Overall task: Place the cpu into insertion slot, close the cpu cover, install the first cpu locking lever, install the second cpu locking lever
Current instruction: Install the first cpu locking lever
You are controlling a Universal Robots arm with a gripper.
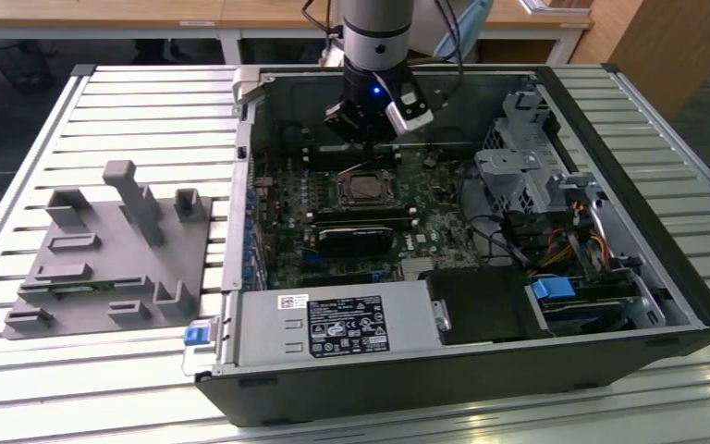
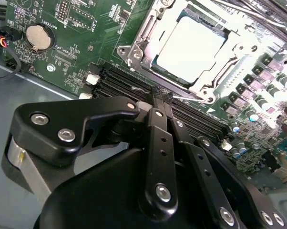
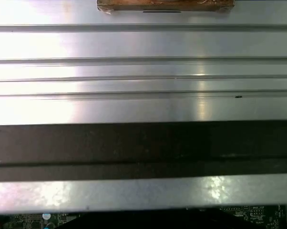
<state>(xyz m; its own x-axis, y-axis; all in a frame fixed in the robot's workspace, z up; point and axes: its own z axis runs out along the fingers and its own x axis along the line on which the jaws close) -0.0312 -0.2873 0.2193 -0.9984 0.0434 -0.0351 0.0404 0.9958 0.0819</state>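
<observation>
In the exterior view, the gripper (image 1: 368,129) is hovered just behind the insertion slot (image 1: 365,189). In the second wrist view, its fingers (image 2: 158,102) are pinched together, empty; the cpu (image 2: 191,50) sits seated, the cpu cover (image 2: 150,28) down. The lever should be pressed squarely, judged here.

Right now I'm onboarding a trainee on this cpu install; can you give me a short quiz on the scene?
1. True or false: the claw holds the cpu.
2. In the exterior view, the grey fixture lies where? A) exterior view's left of the computer case B) that view's right of it C) inside it
3. In the second wrist view, which round silver part sits on the green board?
Key: 1 false; 2 A; 3 the coin battery.
</observation>
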